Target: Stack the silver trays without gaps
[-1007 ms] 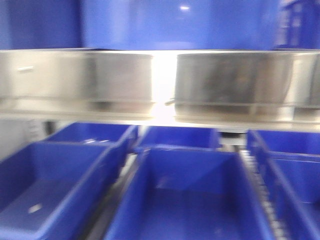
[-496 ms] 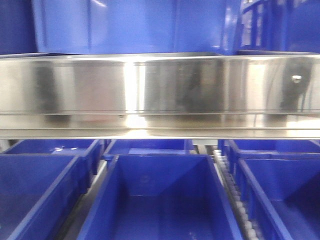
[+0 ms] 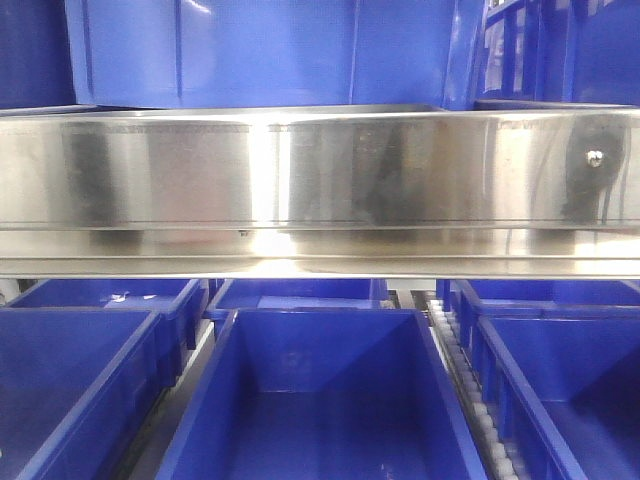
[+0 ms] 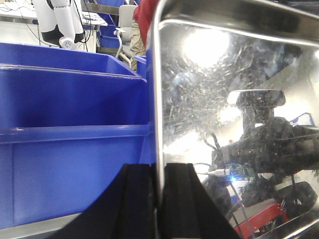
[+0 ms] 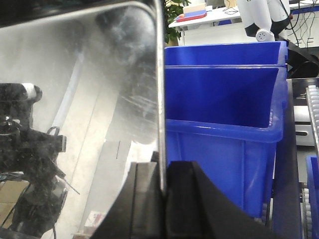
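The left claw (image 4: 158,172) was pressed together on the thin rim of a silver tray (image 4: 209,99), with one finger on each side of the edge. The right claw (image 5: 164,167) pinched a thin tray rim the same way, and the shiny tray (image 5: 89,99) filled the left part of its view. I could not tell if both claws held one tray by its two ends or if each held its own. In both wrist views the tray stood up on its edge, close to the camera, with its shiny flat face showing. Right beside it, past the rim, were big blue bins (image 4: 75,99), empty as far as they showed. From the front, a long steel band (image 3: 320,170) ran across the whole picture above more blue bins (image 3: 320,400). I could not tell if it was a tray's side or part of the shelf. No tray showed sitting inside another one. So I think the grabbing was done, and the stacking, snug with no gap, was left to do.
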